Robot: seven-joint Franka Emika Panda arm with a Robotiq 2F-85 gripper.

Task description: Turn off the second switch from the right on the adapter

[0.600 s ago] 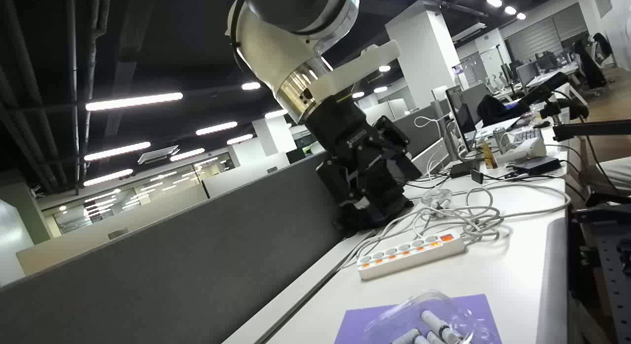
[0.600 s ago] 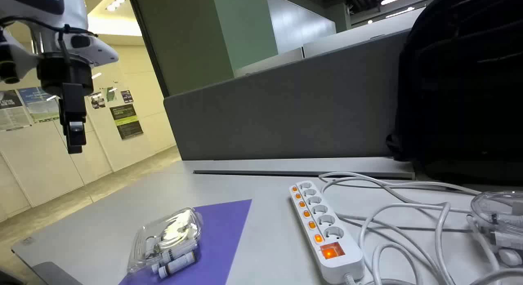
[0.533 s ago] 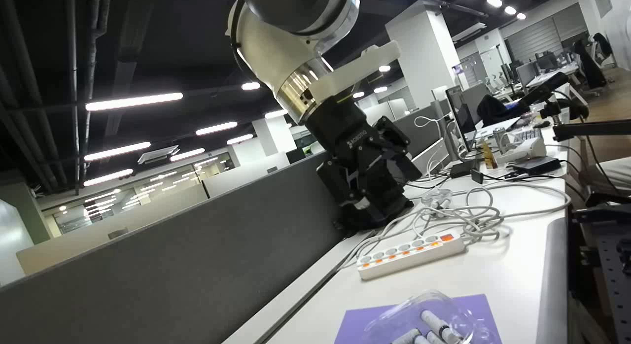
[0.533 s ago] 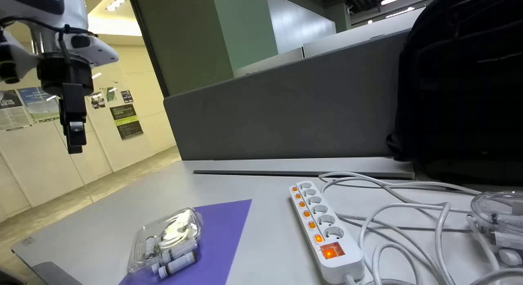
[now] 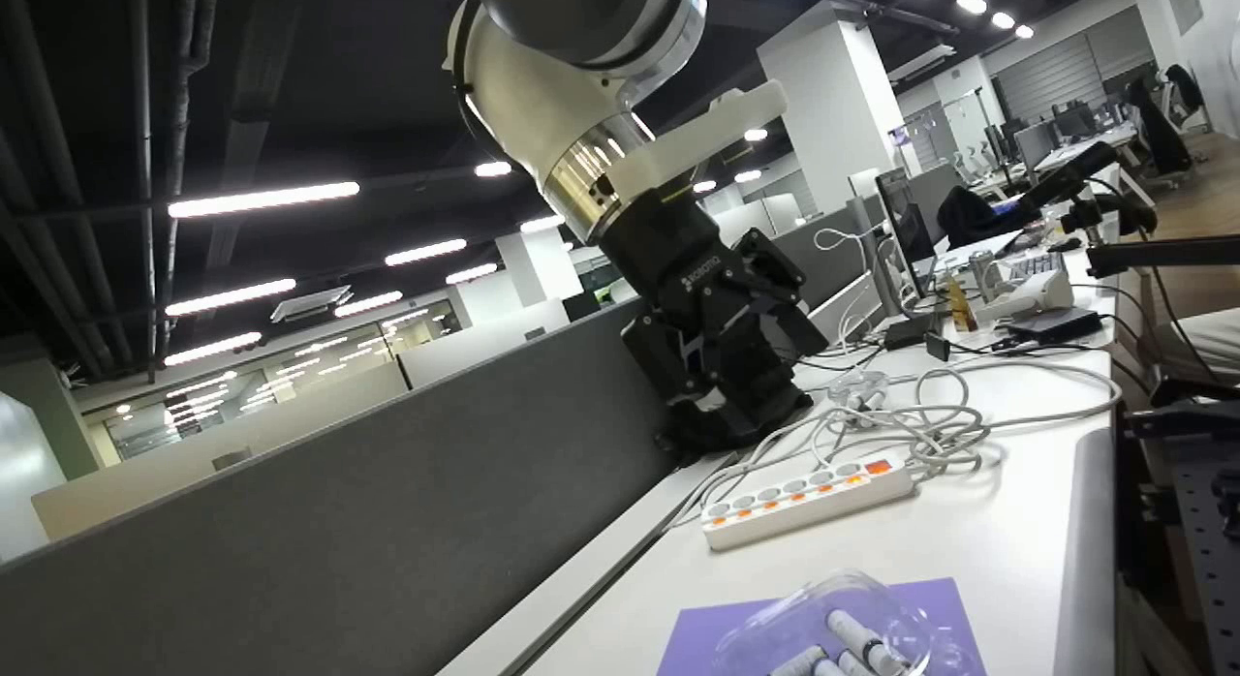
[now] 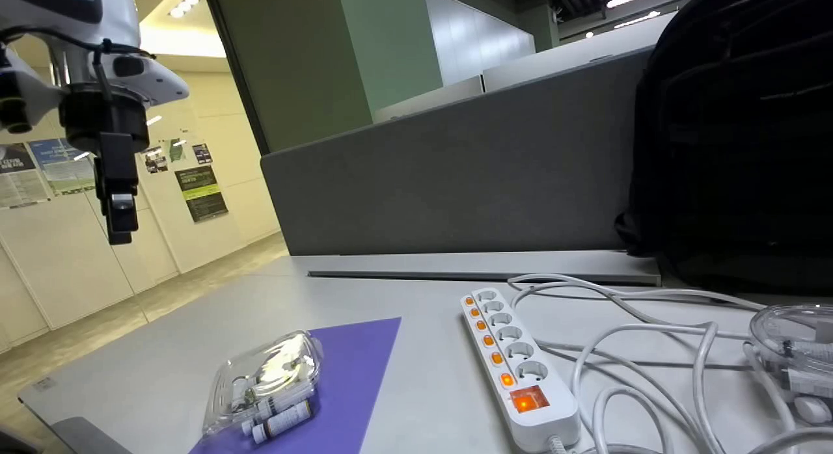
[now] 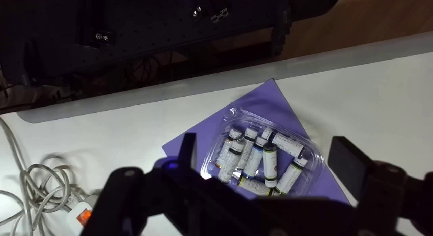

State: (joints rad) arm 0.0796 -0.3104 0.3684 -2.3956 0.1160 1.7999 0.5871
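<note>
Adapter (image 6: 517,366) lies on the counter (image 6: 433,369) between the purple sheet (image 6: 358,363) and a tangle of pale cables (image 6: 698,366), its top face upward. Six small orange switches (image 6: 488,341) run in a line beside the sockets (image 6: 509,334); a larger switch (image 6: 528,399) glows at the end where the cord (image 6: 555,443) leaves. The jaws stand wide apart in the wrist view, with nothing in their hold. Below them a clear tray (image 7: 291,133) of small bottles (image 7: 269,165) sits on the sheet; the adapter's cord end shows at that view's lower left, partly hidden by the jaws. The arm (image 5: 528,114) slants down in front of the grey partition (image 5: 387,531) in an exterior view. In an exterior view the jaws hang at far left, well apart from the adapter, while a black bag (image 6: 742,148) stands at the right behind a round clear tub (image 6: 791,324) by the cables.
</note>
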